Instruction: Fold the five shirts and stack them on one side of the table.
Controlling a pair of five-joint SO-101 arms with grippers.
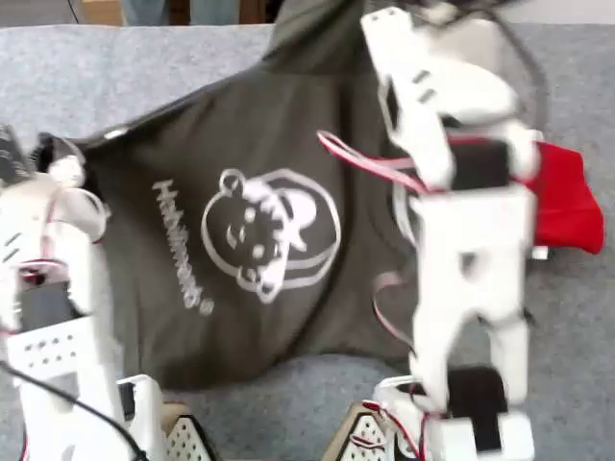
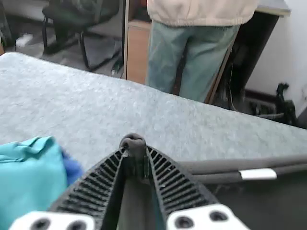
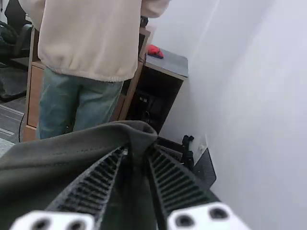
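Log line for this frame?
left gripper: shut on dark shirt | right gripper: shut on dark shirt, raised | dark shirt: spread on table | red shirt: beside dark shirt | teal shirt: by left gripper

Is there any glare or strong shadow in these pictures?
High view: one white arm glares bright over the dark shirt. Left wrist view: the grey table is evenly lit, without hard shadows. Right wrist view: the white wall is brightest.
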